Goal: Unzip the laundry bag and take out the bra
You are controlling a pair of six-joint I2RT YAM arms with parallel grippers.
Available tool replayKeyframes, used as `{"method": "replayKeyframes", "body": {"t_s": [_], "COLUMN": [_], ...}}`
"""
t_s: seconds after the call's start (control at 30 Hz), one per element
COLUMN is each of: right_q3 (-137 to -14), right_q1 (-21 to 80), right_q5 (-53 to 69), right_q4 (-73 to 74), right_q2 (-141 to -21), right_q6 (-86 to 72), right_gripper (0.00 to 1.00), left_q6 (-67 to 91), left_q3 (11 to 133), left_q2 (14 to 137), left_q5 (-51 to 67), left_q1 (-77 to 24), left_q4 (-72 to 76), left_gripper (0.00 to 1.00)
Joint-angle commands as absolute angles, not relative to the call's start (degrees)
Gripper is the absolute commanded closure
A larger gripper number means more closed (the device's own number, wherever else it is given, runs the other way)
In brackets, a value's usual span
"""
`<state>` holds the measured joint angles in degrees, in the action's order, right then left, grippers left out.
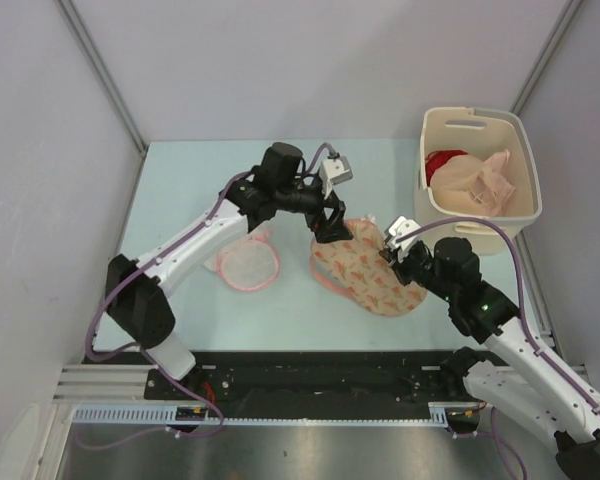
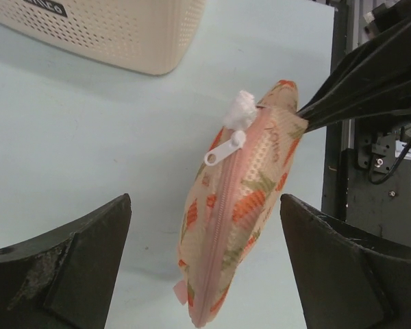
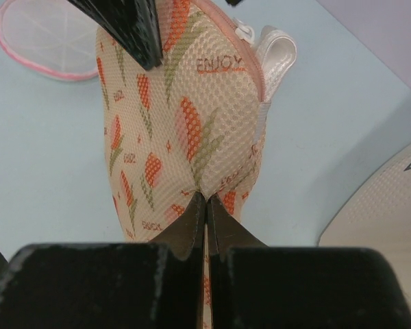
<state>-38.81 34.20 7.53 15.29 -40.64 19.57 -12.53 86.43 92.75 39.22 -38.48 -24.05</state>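
One laundry bag [image 1: 365, 272]. One round mesh pouch [image 1: 248, 265]. One basket [image 1: 477, 121], two garments inside: one red garment [image 1: 441, 162], one pale peach garment [image 1: 483, 186]. One zipper pull [image 2: 223, 150]. Two grippers now: left gripper [image 1: 330, 232], right gripper [image 1: 389, 255].

laundry bag [image 3: 185, 130]: honeycomb mesh cloth, matt | basket [image 2: 123, 34]: perforated plastic (smooth) | left fingers [image 2: 61, 267]: black, scuffed matt

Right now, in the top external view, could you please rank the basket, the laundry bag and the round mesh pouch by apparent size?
1. basket, largest
2. laundry bag, somewhat smaller
3. round mesh pouch, clearly smallest
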Motion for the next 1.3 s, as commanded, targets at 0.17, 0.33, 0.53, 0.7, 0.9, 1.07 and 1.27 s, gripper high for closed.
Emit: {"method": "replayKeyframes", "body": {"t_s": [0.17,0.33,0.53,0.7,0.9,1.07,1.27], "right_q3": [-41.0,-41.0,-41.1,-41.6,-46.1,-48.2,-49.5], "right_q1": [34.7,34.7,34.7,33.5,22.1,18.7,22.0], "right_q5": [6.6,6.2,3.8,3.5,24.7,36.7,37.2], "right_q4": [14.9,14.2,10.4,6.9,5.5,1.8,3.8], "right_q2": [-38.6,-38.3,-37.2,-35.8,-42.4,-46.5,-46.2], "right_q6": [19.1,18.3,15.6,16.3,12.8,10.2,11.6], "right_gripper": [1.0,1.0,0.43,0.3,0.31,0.33,0.32], "left_q6": [-13.3,-12.8,-12.3,-12.3,-14.0,-13.8,-14.1], "left_q3": [88.1,87.5,83.9,80.2,77.1,77.1,77.2], "left_q2": [97.9,96.8,92.5,88.8,85.3,84.6,84.5], "left_q5": [45.1,44.8,43.4,41.8,40.2,40.2,39.6], "left_q1": [-39.9,-39.9,-40.2,-40.2,-40.2,-40.2,-40.3], "left_q4": [-24.0,-23.9,-19.3,-14.4,-12.8,-12.6,-13.0], "left_gripper": [0.44,1.0,1.0,1.0,1.0,0.99,1.0]}}
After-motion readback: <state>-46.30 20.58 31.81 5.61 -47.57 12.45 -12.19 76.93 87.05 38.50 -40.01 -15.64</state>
